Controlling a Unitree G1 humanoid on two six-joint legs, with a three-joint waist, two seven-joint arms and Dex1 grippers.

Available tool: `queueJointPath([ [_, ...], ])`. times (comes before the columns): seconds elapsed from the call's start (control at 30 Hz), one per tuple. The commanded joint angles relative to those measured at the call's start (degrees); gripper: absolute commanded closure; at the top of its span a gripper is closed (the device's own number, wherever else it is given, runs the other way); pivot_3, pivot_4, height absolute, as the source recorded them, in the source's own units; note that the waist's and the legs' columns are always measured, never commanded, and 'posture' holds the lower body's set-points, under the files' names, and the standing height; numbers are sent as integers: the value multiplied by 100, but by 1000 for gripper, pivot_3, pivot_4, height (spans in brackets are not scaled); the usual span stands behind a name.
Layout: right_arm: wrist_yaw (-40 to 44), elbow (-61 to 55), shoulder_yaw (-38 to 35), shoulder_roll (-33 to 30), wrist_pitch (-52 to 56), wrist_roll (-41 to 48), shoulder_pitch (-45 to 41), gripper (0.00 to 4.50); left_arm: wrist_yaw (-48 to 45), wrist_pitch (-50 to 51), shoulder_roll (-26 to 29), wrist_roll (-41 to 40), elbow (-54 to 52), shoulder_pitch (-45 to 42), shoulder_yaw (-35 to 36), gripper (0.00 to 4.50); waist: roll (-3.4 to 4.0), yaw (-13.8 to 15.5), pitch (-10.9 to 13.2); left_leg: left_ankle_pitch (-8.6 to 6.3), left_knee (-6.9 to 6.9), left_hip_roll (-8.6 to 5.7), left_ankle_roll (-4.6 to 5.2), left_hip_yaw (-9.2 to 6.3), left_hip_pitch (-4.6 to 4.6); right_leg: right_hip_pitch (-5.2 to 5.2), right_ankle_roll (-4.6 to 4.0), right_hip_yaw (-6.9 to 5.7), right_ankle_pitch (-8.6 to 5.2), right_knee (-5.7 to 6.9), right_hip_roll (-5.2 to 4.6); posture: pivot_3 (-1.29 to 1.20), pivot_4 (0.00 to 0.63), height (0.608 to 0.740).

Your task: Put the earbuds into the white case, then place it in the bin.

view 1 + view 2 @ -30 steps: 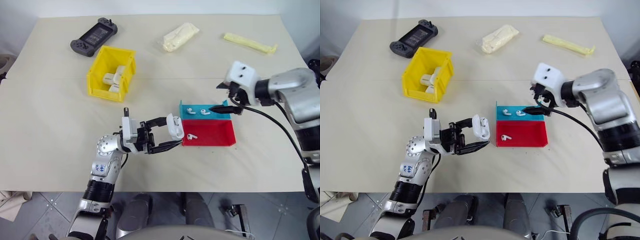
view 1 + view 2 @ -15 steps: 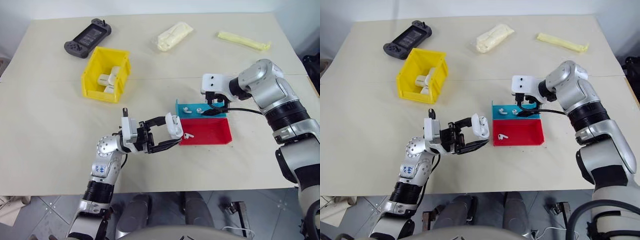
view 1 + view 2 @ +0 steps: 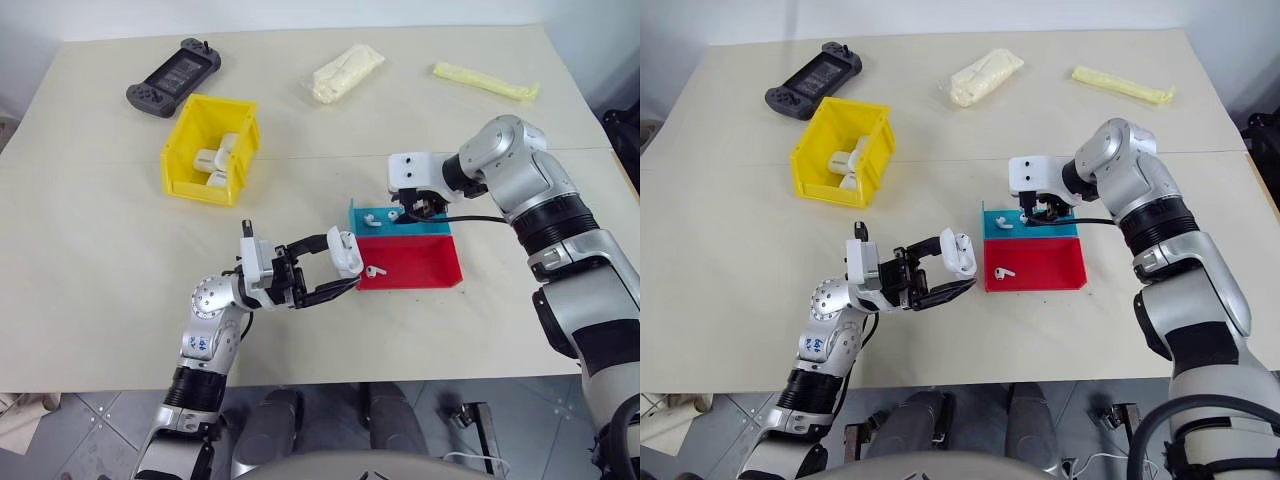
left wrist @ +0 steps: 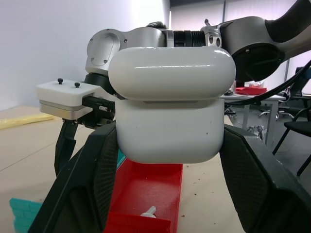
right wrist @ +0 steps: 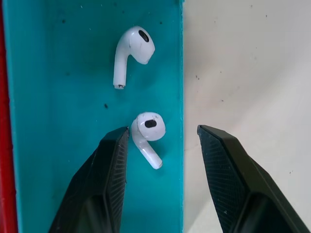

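earbud (image 5: 147, 131): tiny, slick, light, lying in the cyan tray (image 5: 58, 97); pinch across the bulb
right gripper (image 5: 163, 160): fingers apart, straddling it
left gripper (image 3: 335, 275): clamped on white case (image 4: 171, 109)

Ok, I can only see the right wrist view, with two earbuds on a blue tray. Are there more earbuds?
Observer: Yes, a third earbud lies in a red tray.
Operator: Where's the case?
Observer: The left claw is shut on the white case, holding it above the table beside the red tray.
Operator: And the bin?
Observer: The yellow bin sits farther back on the left, with white things inside.
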Motion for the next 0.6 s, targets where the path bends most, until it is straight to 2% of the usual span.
queueJointPath([
  [0.03, 170, 25, 23, 105, -165, -73, -23, 2187, 46, -98, 58, -24, -308, 48, 31, 1740, 0, -1, 0, 0, 0, 0, 0, 0, 1, 0, 0, 0, 0, 0, 0, 0, 150, 740],
  [0.6, 238, 484, 84, 155, -686, -409, -124, 2187, 199, -122, 151, -26, -432, 120, 42, 1740, 1, 0, -2, 0, 1, -1, 0, 4, 7, 0, -2, -1, 1, 8, -3, 0, 150, 740],
])
